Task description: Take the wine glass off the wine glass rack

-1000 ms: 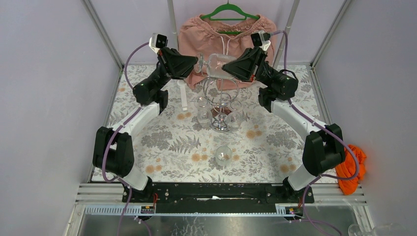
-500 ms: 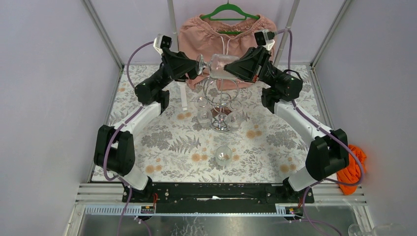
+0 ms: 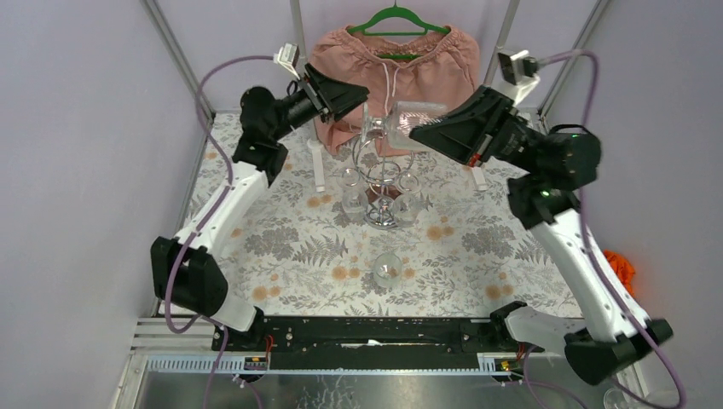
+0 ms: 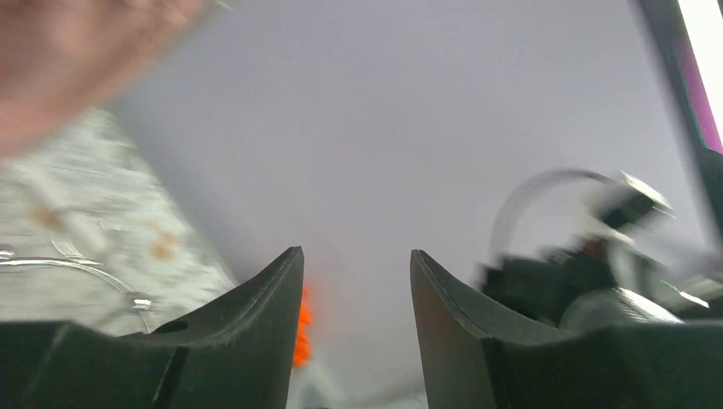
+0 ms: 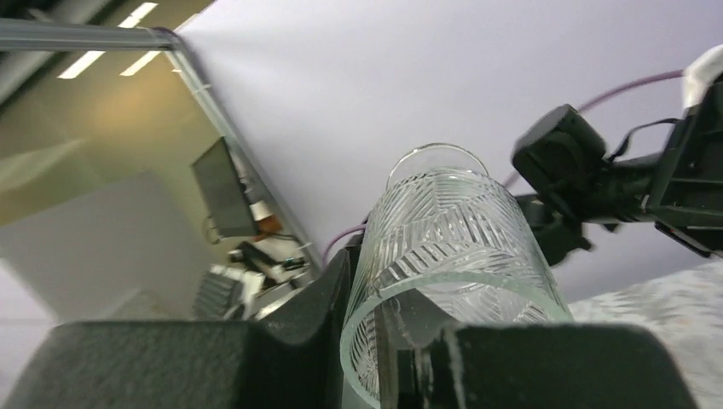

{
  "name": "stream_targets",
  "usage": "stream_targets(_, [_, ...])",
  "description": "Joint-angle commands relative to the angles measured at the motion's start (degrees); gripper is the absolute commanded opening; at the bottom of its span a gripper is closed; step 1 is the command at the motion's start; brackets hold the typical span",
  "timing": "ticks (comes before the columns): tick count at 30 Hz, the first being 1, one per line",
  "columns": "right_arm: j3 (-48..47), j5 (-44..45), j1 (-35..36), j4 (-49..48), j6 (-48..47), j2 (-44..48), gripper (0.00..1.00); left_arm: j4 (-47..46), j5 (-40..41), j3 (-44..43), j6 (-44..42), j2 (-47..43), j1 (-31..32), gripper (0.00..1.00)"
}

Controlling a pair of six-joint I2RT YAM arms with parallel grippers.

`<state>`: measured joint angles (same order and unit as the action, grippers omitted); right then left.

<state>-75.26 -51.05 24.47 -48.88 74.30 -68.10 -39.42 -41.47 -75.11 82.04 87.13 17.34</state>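
Views from above and from both wrists. Clamped in right pincer (image 3: 415, 129): wine glass (image 5: 452, 239) w/ cut-pattern bowl, pinched narrow on bowl wall near rim, seemingly one finger inside and one outside. Held on its side, stem and foot pointing away from pincer tips toward left pincer (image 4: 356, 256). Left pincer: spread apart, empty, nothing betw. fingers, just beyond foot of glass. Below right pincer tips: wine glass rack (image 3: 384, 166), chrome wire loops, w/ other glasses (image 3: 351, 183) hanging lower down. Foot just above top loop; cannot tell whether quite clear of wire. Judged risks: slip or swivel in grip, given smooth glass, thin pinch on wall only, and weight of stem hanging out beyond tips. Snag of foot on top loop w/ any drop or sideways drag, enough to rock rack and jostle hanging glasses. Knock against left pincer, so near foot. Crack at rim from too hard a squeeze. Further below pincer, toward arm bases: loose glass (image 3: 388, 268) on patterned tablecloth (image 3: 290, 247), in way of a careless set-down.
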Motion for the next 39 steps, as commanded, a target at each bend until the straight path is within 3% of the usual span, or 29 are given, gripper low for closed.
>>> stream_targets(1, [-8.5, 7.3, 0.3, 38.7, -29.9, 7.5, 0.00, 50.7, 15.6, -11.5, -35.2, -5.3, 0.9, 0.56])
stream_targets(6, [-13.4, 17.6, 0.2, 64.6, -43.9, 11.2, 0.00, 61.5, 26.2, -12.9, -40.7, -8.6, 1.0, 0.56])
stream_targets(11, [-16.1, 28.1, 0.3, 81.4, -51.1, 12.6, 0.00, 66.6, 32.9, -11.7, -43.3, -11.6, 1.1, 0.55])
stream_targets(17, [-15.7, 43.7, 0.2, 97.0, -56.5, 12.4, 0.00, 68.7, 35.5, -9.7, -44.7, -15.6, 1.3, 0.55])
stream_targets(26, [-4.8, 50.7, 0.2, 105.6, -55.6, 16.7, 0.00, 72.2, 37.9, -9.4, -45.6, -18.4, 2.3, 0.55])
stream_targets(39, [12.6, 50.5, 3.8, 107.8, -52.0, 20.0, 0.00, 74.1, 41.3, -8.7, -46.4, -19.2, 4.9, 0.55])
